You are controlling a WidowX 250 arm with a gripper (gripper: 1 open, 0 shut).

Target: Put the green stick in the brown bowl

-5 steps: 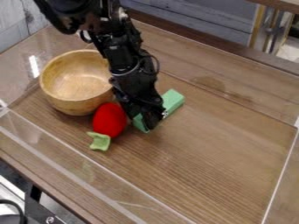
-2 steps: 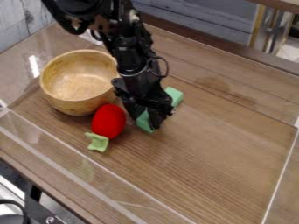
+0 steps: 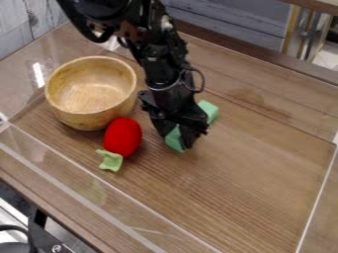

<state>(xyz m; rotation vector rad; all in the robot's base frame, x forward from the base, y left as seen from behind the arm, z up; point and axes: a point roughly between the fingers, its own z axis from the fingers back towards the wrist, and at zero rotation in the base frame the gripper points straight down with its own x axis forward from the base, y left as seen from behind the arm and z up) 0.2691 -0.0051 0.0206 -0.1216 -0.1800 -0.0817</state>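
Note:
The green stick (image 3: pixel 205 111) lies low over the wooden table, right of the brown bowl (image 3: pixel 77 117). My gripper (image 3: pixel 181 131) points almost straight down and its black fingers are shut on the stick's middle. Green ends show on either side of the fingers, one at the upper right and one at the lower front. The bowl is round, light wood and holds nothing. It stands a hand's width left of the gripper.
A red strawberry toy (image 3: pixel 123 136) with a green leaf lies between the bowl and the gripper, close to the bowl's front. A clear raised rim (image 3: pixel 158 232) borders the table at the front and left. Chair legs stand behind the far right.
The gripper has slid to the right and slightly toward the front, away from the bowl and strawberry. The green stick has moved along with it.

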